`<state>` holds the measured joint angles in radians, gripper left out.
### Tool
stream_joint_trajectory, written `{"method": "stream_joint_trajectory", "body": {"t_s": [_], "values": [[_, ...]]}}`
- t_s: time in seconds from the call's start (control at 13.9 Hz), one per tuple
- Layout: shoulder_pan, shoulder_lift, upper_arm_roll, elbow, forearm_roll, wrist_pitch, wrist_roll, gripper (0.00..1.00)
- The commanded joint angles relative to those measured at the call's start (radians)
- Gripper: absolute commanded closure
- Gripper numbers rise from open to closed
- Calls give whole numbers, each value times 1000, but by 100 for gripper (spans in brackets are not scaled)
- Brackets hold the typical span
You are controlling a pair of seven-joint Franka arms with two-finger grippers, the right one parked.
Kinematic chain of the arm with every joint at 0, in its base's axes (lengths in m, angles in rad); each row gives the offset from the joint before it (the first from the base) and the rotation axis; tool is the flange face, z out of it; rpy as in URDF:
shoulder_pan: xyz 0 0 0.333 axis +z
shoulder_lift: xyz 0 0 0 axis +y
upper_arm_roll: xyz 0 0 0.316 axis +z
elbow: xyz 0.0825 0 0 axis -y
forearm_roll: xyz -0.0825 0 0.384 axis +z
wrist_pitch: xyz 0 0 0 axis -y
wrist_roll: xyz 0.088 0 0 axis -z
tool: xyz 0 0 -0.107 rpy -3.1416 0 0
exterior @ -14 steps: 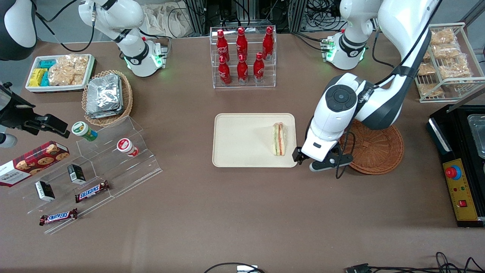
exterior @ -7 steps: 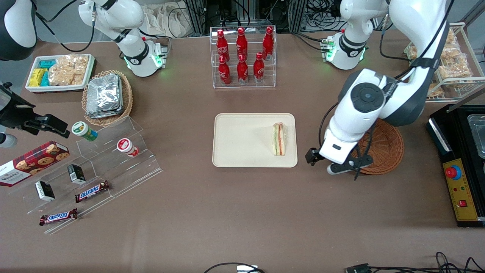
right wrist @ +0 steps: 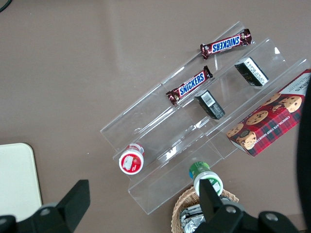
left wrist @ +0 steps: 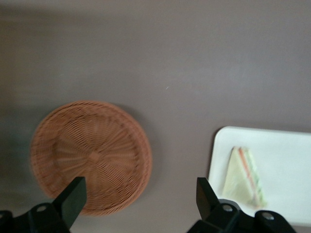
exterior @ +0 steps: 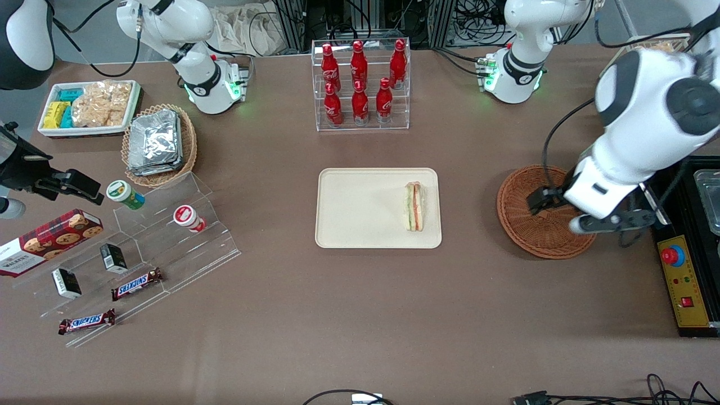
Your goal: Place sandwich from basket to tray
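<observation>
Hovering above basket (exterior: 534, 225), end effector (left wrist: 141, 194) fingers apart; sandwich (exterior: 415, 206) on tray (exterior: 360, 208)

SNICKERS on 2 chocolate bars (right wrist: 189, 89)

The front camera hangs high and looks steeply down on the whole brown bench (exterior: 337, 315), facing both arm bases. The working arm's wrist camera looks straight down from well above, past its own wide-spread claw (left wrist: 138, 199), taking in the round reddish-brown wicker basket (left wrist: 90, 155) and the corner of the cream rectangular plastic tray (left wrist: 286, 145) holding the wrapped triangular sandwich (left wrist: 245, 177); the front view shares all three. The parked arm's wrist camera looks down on the clear acrylic stepped stand (right wrist: 194, 126), also visible from the front.
</observation>
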<state>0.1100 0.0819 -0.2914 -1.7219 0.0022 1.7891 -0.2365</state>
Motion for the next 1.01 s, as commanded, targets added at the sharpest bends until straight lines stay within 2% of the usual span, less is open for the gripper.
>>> {"method": "stream_joint_trajectory", "body": {"t_s": [0.0, 0.29, 0.43, 0.65, 0.93], "values": [[-41, -86, 90, -12, -25, -108, 107, 0], [-62, -151, 182, -1, -24, -220, 205, 0], [-64, -154, 184, 34, -7, -260, 213, 0], [-61, -139, 187, 84, 1, -289, 327, 0], [-59, -137, 187, 96, 2, -290, 324, 0]]}}
